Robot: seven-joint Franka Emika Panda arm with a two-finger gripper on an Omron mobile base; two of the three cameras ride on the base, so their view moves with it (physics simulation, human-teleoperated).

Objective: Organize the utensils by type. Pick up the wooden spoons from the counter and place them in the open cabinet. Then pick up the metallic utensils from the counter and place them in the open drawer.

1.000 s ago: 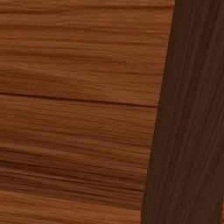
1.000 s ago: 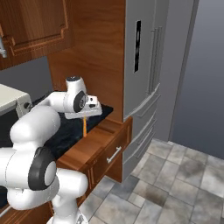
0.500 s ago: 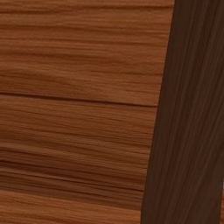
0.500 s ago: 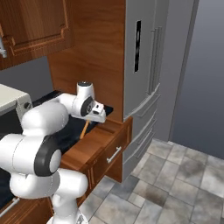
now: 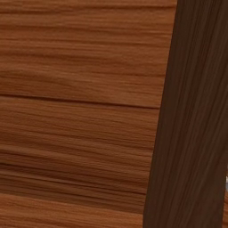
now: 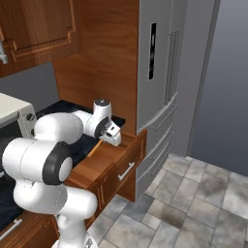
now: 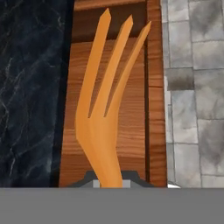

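Over the open drawer (image 7: 111,131), tool (image 7: 109,183) grips the orange fork (image 7: 105,118), tines outward

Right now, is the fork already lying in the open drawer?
No, the gripper holds the orange fork above the open drawer.

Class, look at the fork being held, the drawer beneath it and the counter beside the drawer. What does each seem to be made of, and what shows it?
Fork: smooth, flat orange with no grain or shine; the material is unclear, possibly plastic or painted metal.
Drawer: wood, with brown streaked grain and a satin finish.
Counter: probably polished stone, black with pale veins.
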